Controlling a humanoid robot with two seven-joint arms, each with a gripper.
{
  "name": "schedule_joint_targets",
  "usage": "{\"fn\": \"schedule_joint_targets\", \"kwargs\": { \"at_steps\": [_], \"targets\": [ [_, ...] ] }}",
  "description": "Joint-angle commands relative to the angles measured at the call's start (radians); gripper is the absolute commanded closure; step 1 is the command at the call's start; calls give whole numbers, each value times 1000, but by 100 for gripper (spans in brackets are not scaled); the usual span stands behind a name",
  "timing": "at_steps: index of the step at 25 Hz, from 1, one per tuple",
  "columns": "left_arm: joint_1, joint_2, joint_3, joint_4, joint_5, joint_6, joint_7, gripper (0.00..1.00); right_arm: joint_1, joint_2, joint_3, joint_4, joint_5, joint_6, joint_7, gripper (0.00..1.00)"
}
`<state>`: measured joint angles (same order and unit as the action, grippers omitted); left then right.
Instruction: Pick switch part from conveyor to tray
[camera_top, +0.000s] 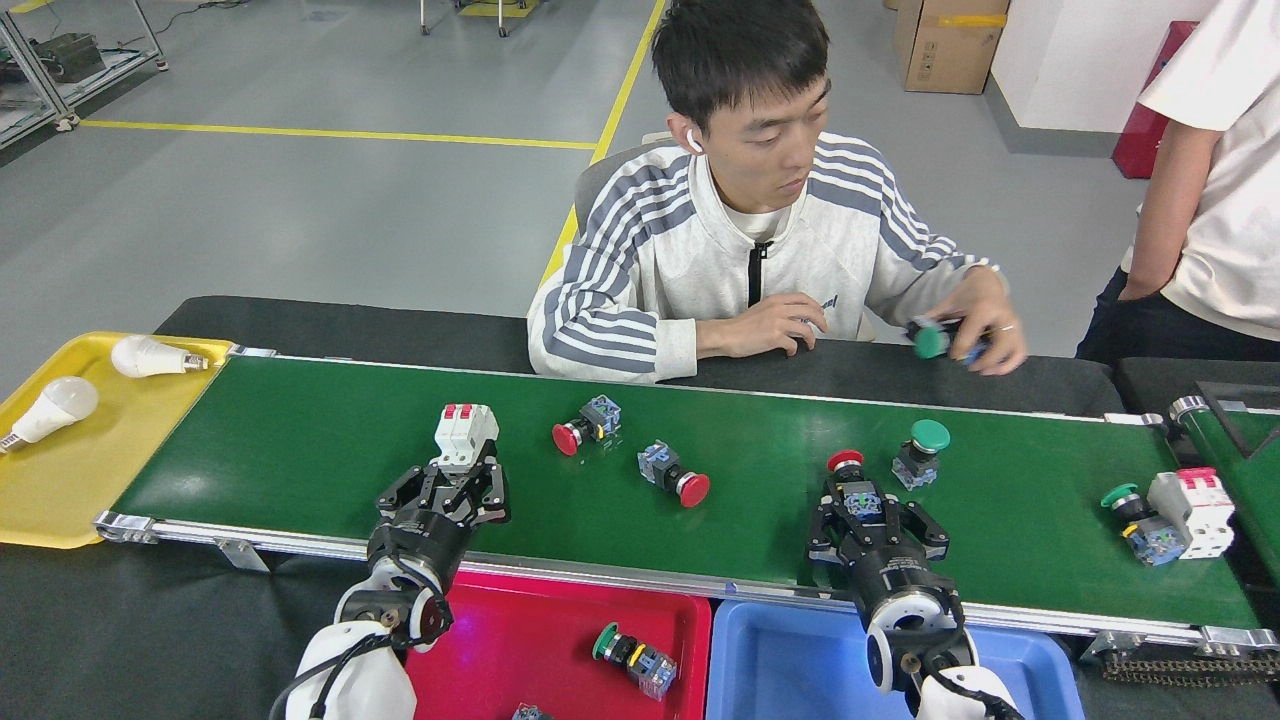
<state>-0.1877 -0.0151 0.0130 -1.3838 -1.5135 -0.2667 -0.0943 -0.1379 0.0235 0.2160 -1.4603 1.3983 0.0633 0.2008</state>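
Observation:
The conveyor (300, 450) carries several switch parts. A white breaker with red toggles (462, 430) lies on it, its near end just at the tips of my left gripper (452, 482), which is closing. A red-button switch (846, 462) has its blue body between the fingers of my right gripper (864, 505); the jaws straddle it and are closing. Two more red-button switches (585, 425) (676, 476) lie mid-belt, and a green-button one (920, 448) lies right of my right gripper. Below the near rail sit a red tray (540, 620), holding a green-button switch (632, 656), and a blue tray (780, 660).
A green-button switch (1135, 510) and a white breaker (1195, 510) lie at the belt's right end, beside a smaller angled belt (1245, 470). A yellow tray (90, 470) with two bulbs is at the left. A seated person's hand (975, 325) holds a green-button switch beyond the belt.

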Motion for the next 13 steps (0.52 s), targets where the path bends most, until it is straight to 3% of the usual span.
{"fn": "schedule_joint_targets", "kwargs": {
  "at_steps": [1,3,4,5,6,8,13],
  "targets": [
    [40,7,4,-104,4,-103,11,99,46,-22,22,-107,-2,-137,-15,96],
    [91,6,5,-155,4,-141,10,98,135,-30,34,-222,-2,-371,-20,88],
    [99,6,5,-156,4,-143,10,98,162,-27,34,-247,-2,-461,-24,76],
    [100,7,5,-155,4,-144,10,98,181,-16,37,-261,-2,-578,-31,27],
    [100,7,5,-155,4,-146,10,98,182,-1,42,-261,-2,-635,-34,0],
    [99,9,5,-158,4,-146,10,98,187,35,43,-253,-4,-724,-32,0],
    [100,7,-8,-162,-1,-149,8,96,185,45,33,-252,-7,-721,-23,0]
  ]
}}
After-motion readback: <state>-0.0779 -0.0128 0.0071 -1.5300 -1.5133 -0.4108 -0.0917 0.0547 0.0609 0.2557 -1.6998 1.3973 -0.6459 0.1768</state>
